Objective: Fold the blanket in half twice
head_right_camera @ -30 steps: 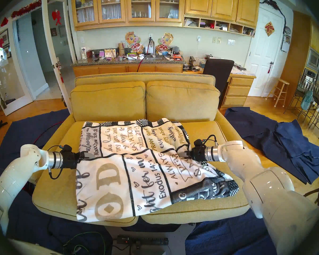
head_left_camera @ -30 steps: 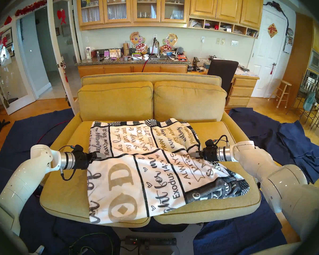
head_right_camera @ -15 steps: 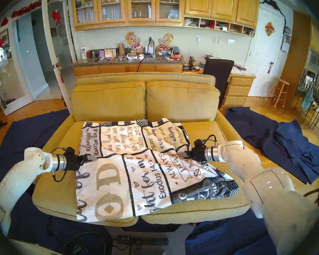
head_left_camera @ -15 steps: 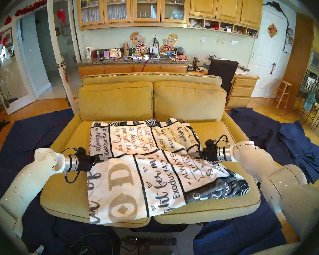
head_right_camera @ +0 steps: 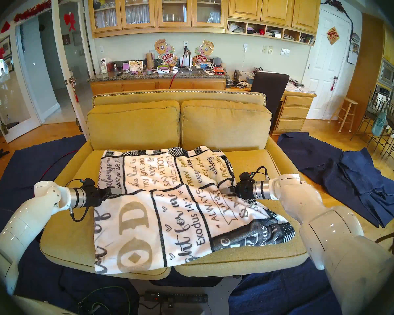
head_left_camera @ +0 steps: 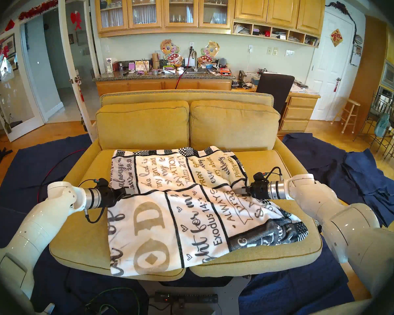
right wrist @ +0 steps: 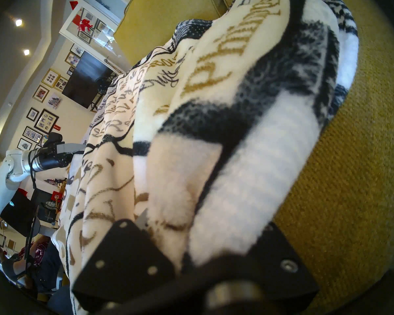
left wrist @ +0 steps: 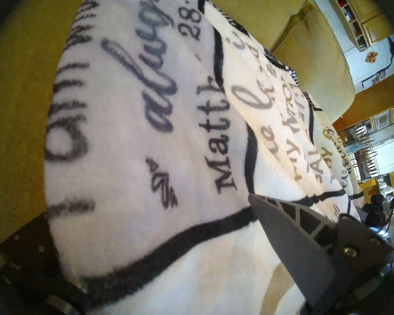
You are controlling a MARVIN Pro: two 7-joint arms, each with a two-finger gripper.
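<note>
Fleece blanket [head_left_camera: 168,207] sagged between a clenched right tool [head_left_camera: 238,191] at three o'clock and a released left tool [head_left_camera: 129,192] at nine. Unless the left tool bit the edge squarely, I judged that side might slip, skewing the fold.

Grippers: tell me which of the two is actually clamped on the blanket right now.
The right gripper: it is shut on the blanket, pinching a raised fold at its right edge. The left gripper stands open at the left edge, gripping nothing.
</note>
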